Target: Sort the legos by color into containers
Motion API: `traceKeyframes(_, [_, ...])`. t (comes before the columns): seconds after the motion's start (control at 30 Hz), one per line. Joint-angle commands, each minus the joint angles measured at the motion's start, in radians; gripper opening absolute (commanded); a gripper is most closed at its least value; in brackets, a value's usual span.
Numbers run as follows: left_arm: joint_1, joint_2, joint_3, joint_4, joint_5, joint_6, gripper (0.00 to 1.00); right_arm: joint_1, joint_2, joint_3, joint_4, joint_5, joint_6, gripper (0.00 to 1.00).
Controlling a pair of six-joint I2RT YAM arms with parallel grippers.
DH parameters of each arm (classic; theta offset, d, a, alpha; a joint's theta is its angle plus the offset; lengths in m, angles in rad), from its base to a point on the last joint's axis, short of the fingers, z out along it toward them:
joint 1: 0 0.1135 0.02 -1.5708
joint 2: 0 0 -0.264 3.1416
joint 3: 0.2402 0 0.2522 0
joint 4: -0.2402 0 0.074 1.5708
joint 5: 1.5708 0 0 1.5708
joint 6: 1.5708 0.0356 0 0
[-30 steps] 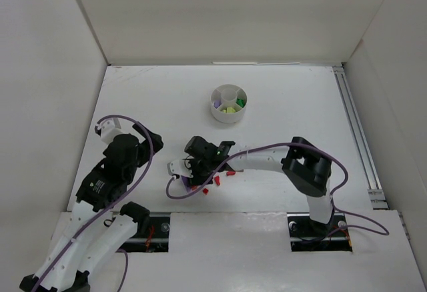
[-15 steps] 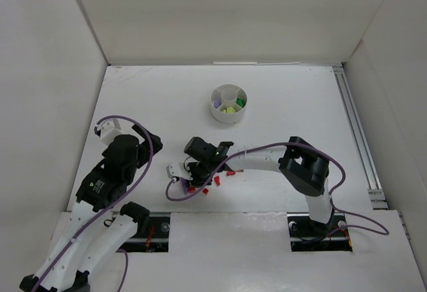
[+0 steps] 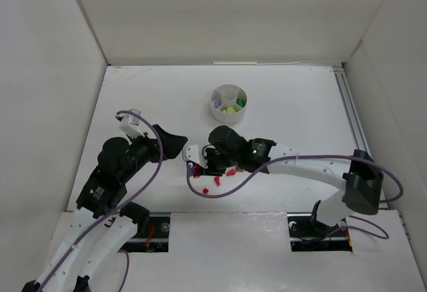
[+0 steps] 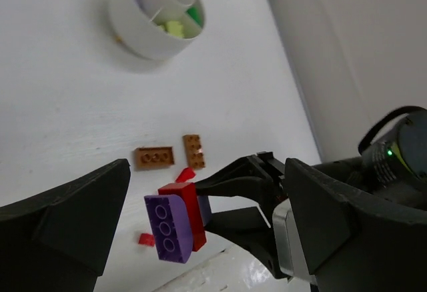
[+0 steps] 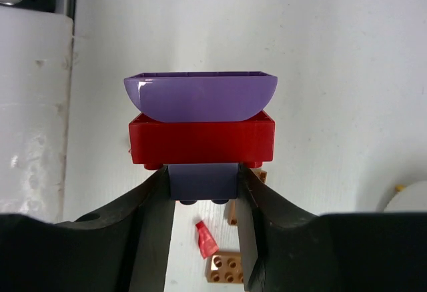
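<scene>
Right wrist: your right gripper (image 5: 203, 187) pinches the lego stack (image 5: 200, 142) by its bottom brick (image 5: 203, 175). Left gripper (image 4: 207, 192) sits spread; clamp only the purple top brick (image 5: 200, 97).

The right arm (image 3: 313, 169) is stretching well above the table across toward the left, its gripper (image 3: 205, 164) pinching a lego stack (image 5: 200, 119) between its fingers. The left arm (image 3: 107, 179) is leaning inward, its gripper (image 3: 172, 145) hanging just beside, fingers spread wide.
</scene>
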Motion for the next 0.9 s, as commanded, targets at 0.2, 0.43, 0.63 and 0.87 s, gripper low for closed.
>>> traceKeyframes(0.2, [-0.005,-0.053,-0.036,0.177,0.331,0.087,1.00,-0.018,-0.184,-0.025,0.126,0.073,0.155,0.05])
traceKeyframes(0.43, [-0.005,-0.053,-0.085,0.225,0.414,0.065,1.00,-0.018,-0.236,-0.025,0.126,0.150,0.202,0.05])
traceKeyframes(0.63, [-0.005,-0.053,-0.085,0.234,0.414,0.065,1.00,-0.018,-0.269,-0.025,0.138,0.082,0.202,0.04])
traceKeyframes(0.87, [-0.005,-0.034,-0.095,0.257,0.448,0.065,0.94,-0.018,-0.338,-0.055,0.167,0.052,0.184,0.04])
